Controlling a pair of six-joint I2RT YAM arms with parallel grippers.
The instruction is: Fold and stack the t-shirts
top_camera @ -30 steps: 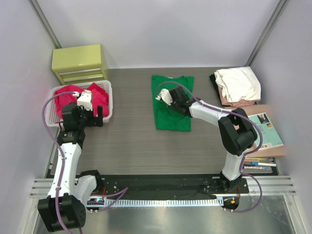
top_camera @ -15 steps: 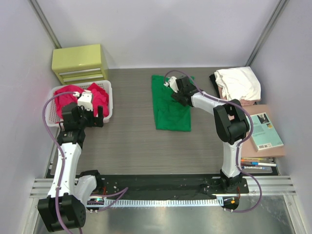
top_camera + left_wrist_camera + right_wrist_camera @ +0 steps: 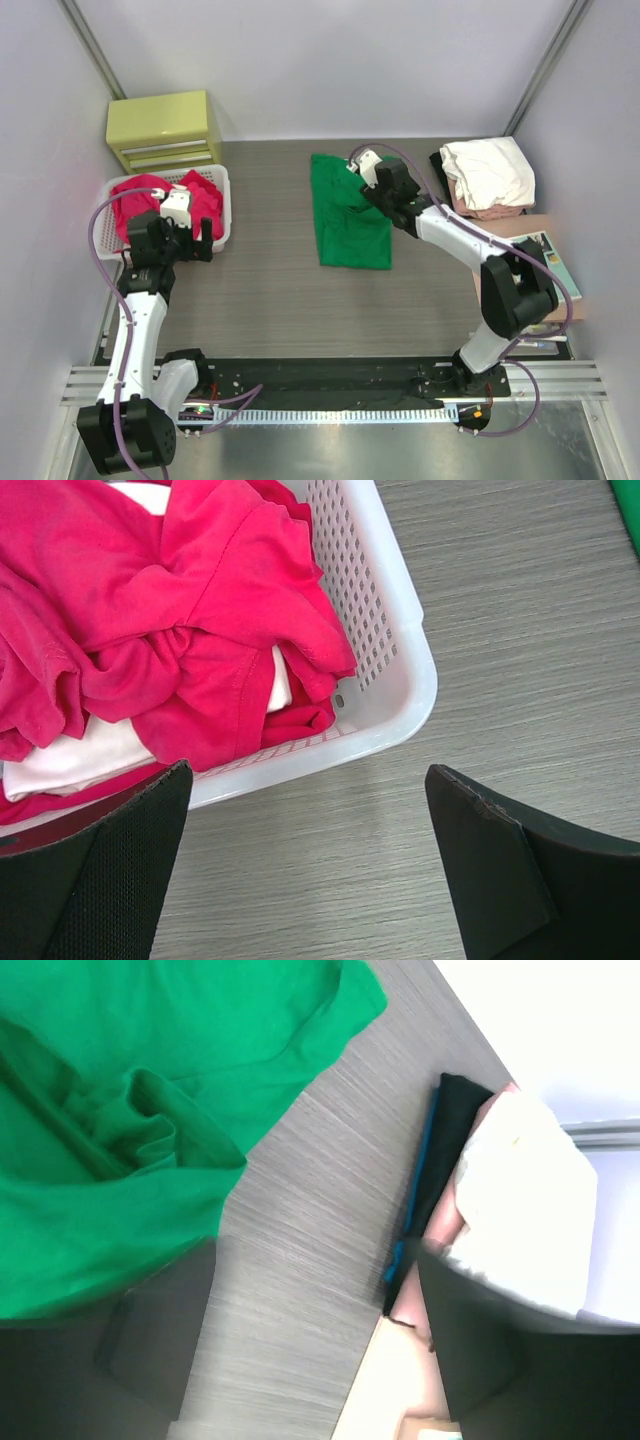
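Observation:
A bright green t-shirt [image 3: 348,222] lies partly folded on the table's middle. My right gripper [image 3: 373,178] hovers over its far right edge, open and holding nothing. In the right wrist view the green cloth [image 3: 120,1110] lies bunched to the left of the open right gripper [image 3: 315,1330], with bare table between the fingers. Red t-shirts [image 3: 150,200] fill the white basket [image 3: 224,205] at the left. My left gripper [image 3: 176,226] hangs open above the basket's near rim [image 3: 400,620], with red shirts [image 3: 150,610] ahead of the open left gripper [image 3: 305,860]. A stack of folded shirts [image 3: 487,172] sits far right.
The stack shows a white shirt [image 3: 525,1200] over pale pink and black [image 3: 440,1160]. A yellow-green drawer box [image 3: 163,130] stands at the back left. A teal book [image 3: 545,265] lies on a brown board at the right, with pens [image 3: 530,340] near it.
My right gripper moved right and back from the green shirt's middle to its far right edge, opened and let go of the cloth. The left arm has not moved.

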